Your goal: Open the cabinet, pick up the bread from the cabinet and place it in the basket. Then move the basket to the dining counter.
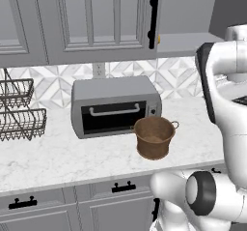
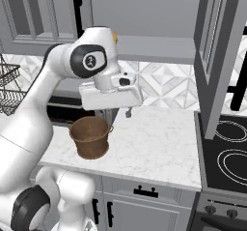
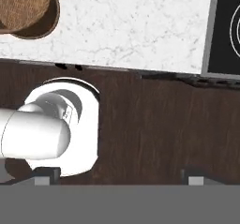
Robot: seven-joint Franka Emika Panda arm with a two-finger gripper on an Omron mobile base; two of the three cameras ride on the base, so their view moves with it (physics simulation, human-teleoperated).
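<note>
One small patch of yellow-orange, the bread [image 1: 158, 39], peeks from the cabinet [image 1: 96, 22] shelf beside the black handle at upper centre of the left base view. We hold our gripper [image 2: 126, 110] wide open and empty, mid-frame in the right base view, above the marble worktop [image 2: 154, 143]. We judge the bread light and soft, best pinched gently across its middle. Our basket [image 1: 154, 137] sits lower centre.

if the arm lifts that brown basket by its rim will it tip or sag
The basket looks woven yet holds a firm bucket shape, so it probably stays stiff. It is empty, so likely light. Its base is narrower than its rim, and the two small loop handles sit on opposite sides, so a one-sided lift may tilt it.
</note>
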